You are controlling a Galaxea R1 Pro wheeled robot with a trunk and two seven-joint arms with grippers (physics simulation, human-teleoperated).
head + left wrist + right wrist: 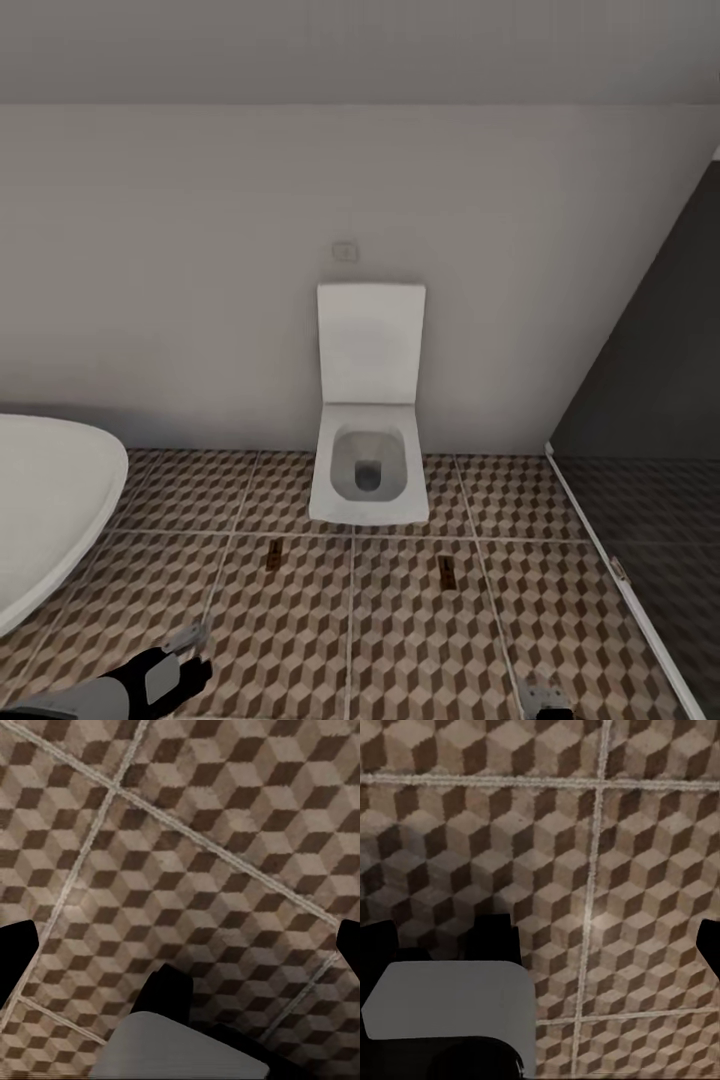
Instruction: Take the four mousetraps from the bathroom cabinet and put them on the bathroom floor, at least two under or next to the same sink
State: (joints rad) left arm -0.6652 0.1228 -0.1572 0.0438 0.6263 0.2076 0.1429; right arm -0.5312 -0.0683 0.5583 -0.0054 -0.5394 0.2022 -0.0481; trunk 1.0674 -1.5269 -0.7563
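Observation:
Two mousetraps lie flat on the cube-patterned bathroom floor [300, 640] in front of the toilet, one at the left [273, 555] and one at the right [447, 571]. My left gripper [188, 640] hangs low at the near left. In the left wrist view it [184, 945] is open over bare tiles, its dark fingers [16, 949] wide apart. My right gripper [541, 696] is at the near right. In the right wrist view it [544, 945] is also open over bare tiles. The cabinet and the bathroom sink are out of view.
A square white toilet [369, 470] stands against the far wall. The white bathtub's rim [50, 510] curves in at the left. A dark shower floor [650, 560] with a white threshold lies at the right, and a small tan thing [618, 570] rests on that threshold.

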